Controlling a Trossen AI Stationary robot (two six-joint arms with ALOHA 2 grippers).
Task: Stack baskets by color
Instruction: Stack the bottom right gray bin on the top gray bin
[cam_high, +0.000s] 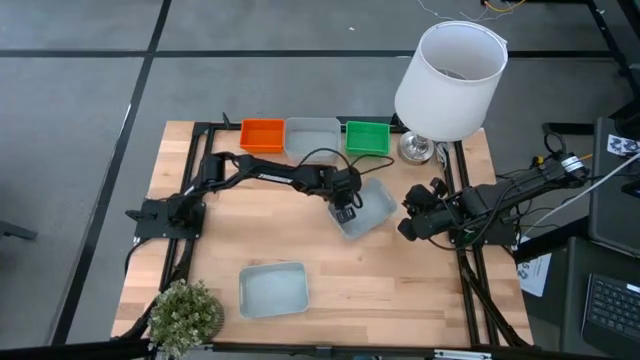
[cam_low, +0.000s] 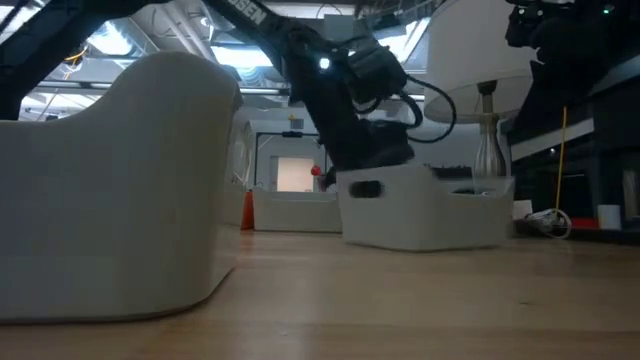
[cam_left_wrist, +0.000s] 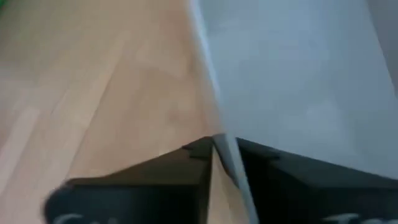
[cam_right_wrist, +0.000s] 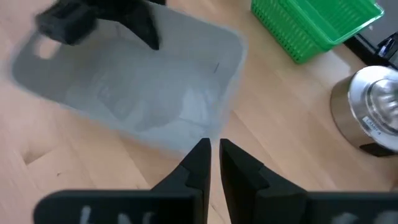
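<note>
A pale grey-blue basket (cam_high: 366, 210) stands on its base at mid-table, turned askew. My left gripper (cam_high: 345, 208) reaches down onto its left side and is shut on its wall. An orange basket (cam_high: 262, 135), a second grey-blue basket (cam_high: 312, 138) and a green basket (cam_high: 367, 137) sit in a row at the far edge. Another grey-blue basket (cam_high: 272, 288) rests near the front edge. My right gripper (cam_high: 410, 226) hovers to the right of the middle basket, fingers nearly together with nothing between them (cam_right_wrist: 214, 155). My left gripper has the middle basket's thin wall (cam_left_wrist: 225, 155) between its two fingers, one finger inside the basket and one outside, close to the wall's handle slot (cam_low: 365, 187). The fingers slant down from the table's left. The basket stands flat on the table (cam_low: 420, 215).
A big white lampshade (cam_high: 450, 75) on a metal foot (cam_high: 418, 150) stands at the far right. A small potted plant (cam_high: 185, 315) sits at the front left corner. Bare wood lies between the middle basket and the front one.
</note>
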